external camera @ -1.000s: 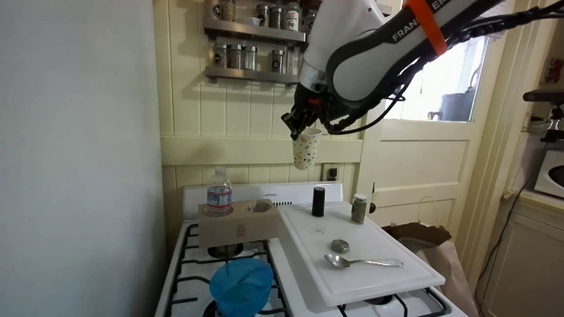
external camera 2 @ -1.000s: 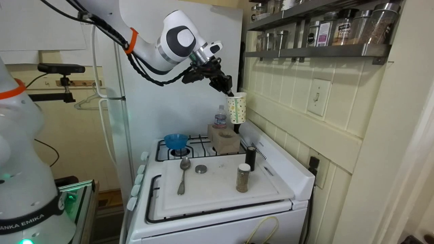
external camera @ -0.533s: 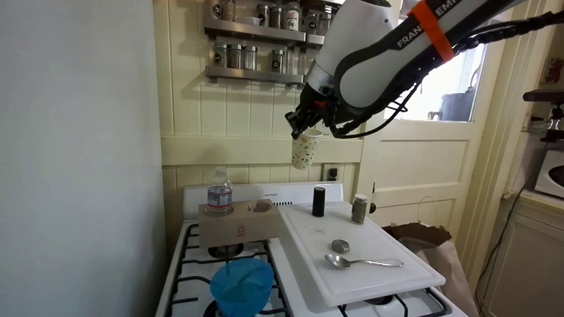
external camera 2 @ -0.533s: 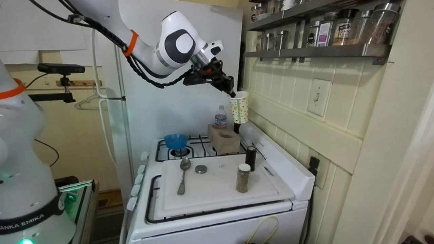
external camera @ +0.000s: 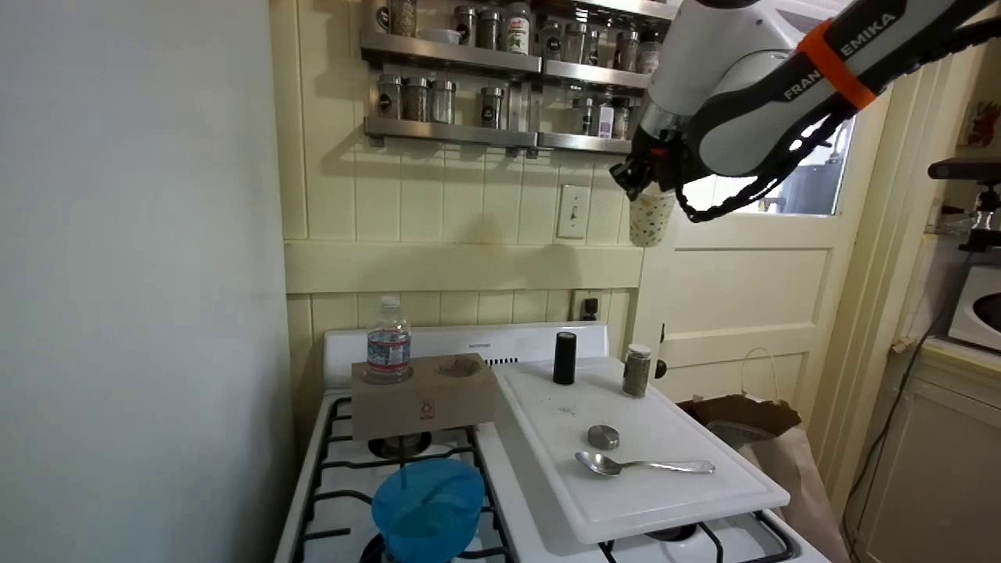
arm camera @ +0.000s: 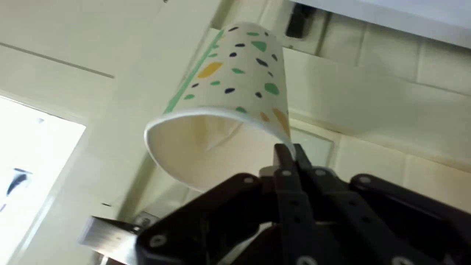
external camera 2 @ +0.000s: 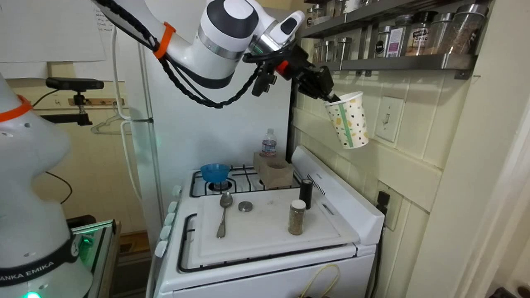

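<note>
Pinching a paper cup (arm camera: 239, 73) by its rim, end effector (arm camera: 292, 152) narrowed, inner bottom hidden

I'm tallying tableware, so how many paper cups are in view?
1: the cup hangs in mid-air, its rim pinched by the gripper. The bag beside the stove may hide others.

Kitchen, white gas stove (external camera 2: 345, 203) with burner grates (external camera: 328, 535), spice jars (external camera 2: 418, 39) on metal wall shelves (external camera 2: 414, 63), tall fridge (external camera 2: 215, 132)
</note>
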Controlling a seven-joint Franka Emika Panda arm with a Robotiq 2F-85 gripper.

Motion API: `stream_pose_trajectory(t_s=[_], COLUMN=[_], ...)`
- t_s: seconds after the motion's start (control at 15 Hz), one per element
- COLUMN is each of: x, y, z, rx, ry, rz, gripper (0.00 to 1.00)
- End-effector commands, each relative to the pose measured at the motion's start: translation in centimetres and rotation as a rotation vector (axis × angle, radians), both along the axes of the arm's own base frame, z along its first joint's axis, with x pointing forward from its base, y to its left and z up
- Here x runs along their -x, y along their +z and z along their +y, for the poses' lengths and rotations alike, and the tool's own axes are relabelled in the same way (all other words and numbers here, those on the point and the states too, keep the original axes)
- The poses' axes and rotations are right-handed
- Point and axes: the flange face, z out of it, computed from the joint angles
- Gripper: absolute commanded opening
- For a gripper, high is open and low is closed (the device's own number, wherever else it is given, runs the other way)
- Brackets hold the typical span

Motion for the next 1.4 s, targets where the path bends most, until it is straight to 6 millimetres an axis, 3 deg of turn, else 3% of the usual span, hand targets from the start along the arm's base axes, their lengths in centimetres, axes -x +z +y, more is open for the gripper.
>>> stream_pose_trajectory(t_s=[0.0,0.27,0.33,0.47,0.67,0.87,1.33], x=[0.3,-0.4,-0.2,-0.6,-2.9,-3.8,-6.7], y=[-2.1,-6.0,-4.4,-5.9,-8.9,-11.1,-14.2], z=[-2.8,-3.6,-3.7,-3.7,-3.1,-3.3,-5.0], rx=[-0.051,-0.246,-0.174,-0.218,-0.325,-0.388,-0.324], ry=[-0.178,-0.24,-0.216,-0.234,-0.207,-0.182,-0.122], rz=[0.023,0.069,0.049,0.072,0.125,0.181,0.265], gripper=[0.01,0.01,0.03,0.03,0.01,0.01,0.01])
